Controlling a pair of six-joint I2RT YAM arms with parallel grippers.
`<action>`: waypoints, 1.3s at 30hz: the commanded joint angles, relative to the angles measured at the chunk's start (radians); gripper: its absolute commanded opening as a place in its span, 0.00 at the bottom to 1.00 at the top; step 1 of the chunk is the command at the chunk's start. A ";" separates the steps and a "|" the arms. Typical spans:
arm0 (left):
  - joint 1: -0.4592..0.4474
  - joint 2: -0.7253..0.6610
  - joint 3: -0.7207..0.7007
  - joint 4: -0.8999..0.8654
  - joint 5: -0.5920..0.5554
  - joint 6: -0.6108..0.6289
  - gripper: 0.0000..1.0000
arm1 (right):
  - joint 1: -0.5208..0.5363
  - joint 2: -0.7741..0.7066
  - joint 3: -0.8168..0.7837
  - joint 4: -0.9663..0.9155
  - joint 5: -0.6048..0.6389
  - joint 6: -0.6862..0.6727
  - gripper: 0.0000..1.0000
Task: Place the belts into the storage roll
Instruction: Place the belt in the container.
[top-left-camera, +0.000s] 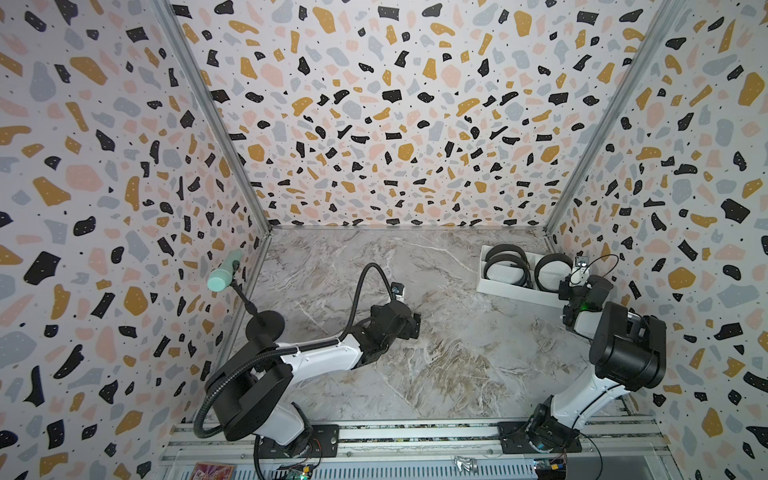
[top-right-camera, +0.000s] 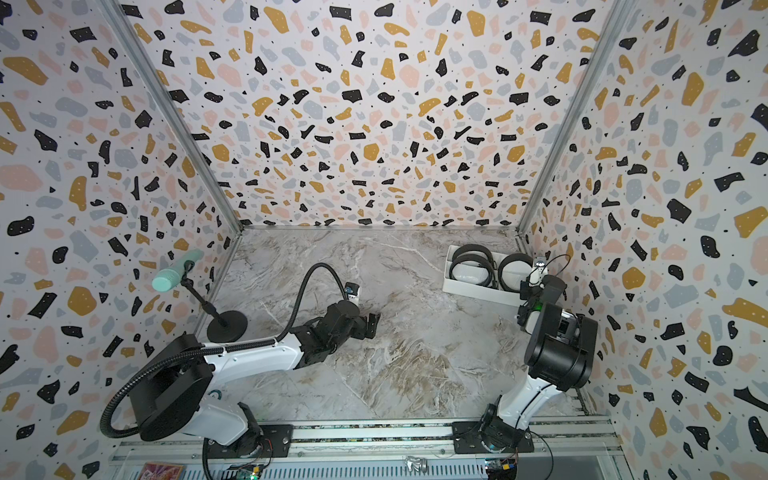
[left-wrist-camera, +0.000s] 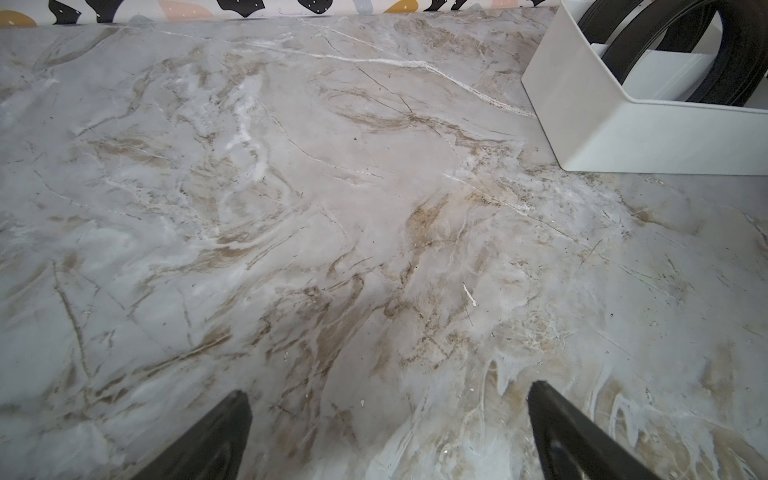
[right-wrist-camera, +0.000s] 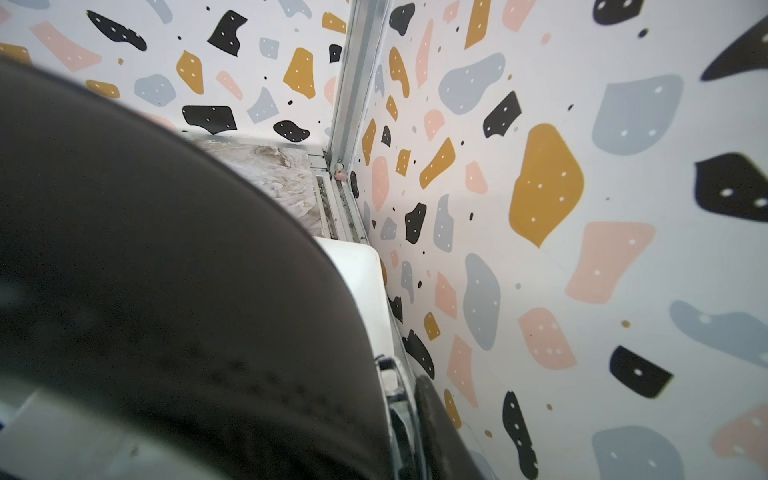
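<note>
Mounting rail (top-left-camera: 415, 434) along the near edge, both arm bases bolted to it; marble-pattern table (top-left-camera: 436, 374) beyond; green-headed microphone (top-left-camera: 222, 276) on its stand at the left wall.

Left gripper (top-left-camera: 412, 326) low over bare table near the middle; jaws spread wide, nothing between them; its wrist view agrees, fingertips (left-wrist-camera: 237, 411) well apart over bare marble.

Tray (top-left-camera: 515, 291), white, at far right, close to the right wall; in both top views all three belts (top-left-camera: 503, 248) sit inside it, each coiled and standing on edge; two coils together at the end nearer the table's middle, though whether they share one section is unclear; third belt (top-left-camera: 552, 255) in the next section toward the wall.

Right gripper (top-left-camera: 567, 286) at the tray's wall-side end, against the third belt; in its wrist view the strap fills the left of the frame, blurred; one finger (right-wrist-camera: 432, 415) just beside the buckle (right-wrist-camera: 392, 386); other finger hidden behind the strap; cannot tell whether the jaws clamp the belt or merely flank it.
</note>
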 joint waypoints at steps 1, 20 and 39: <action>0.009 -0.019 -0.015 0.040 -0.015 0.015 0.99 | 0.008 0.003 0.021 -0.055 0.046 -0.022 0.26; 0.016 -0.017 -0.019 0.050 -0.007 0.021 0.99 | -0.030 -0.130 0.056 -0.065 0.008 -0.002 0.81; 0.017 -0.032 -0.030 0.053 -0.019 0.010 0.99 | -0.018 -0.055 0.062 -0.058 -0.067 -0.038 0.22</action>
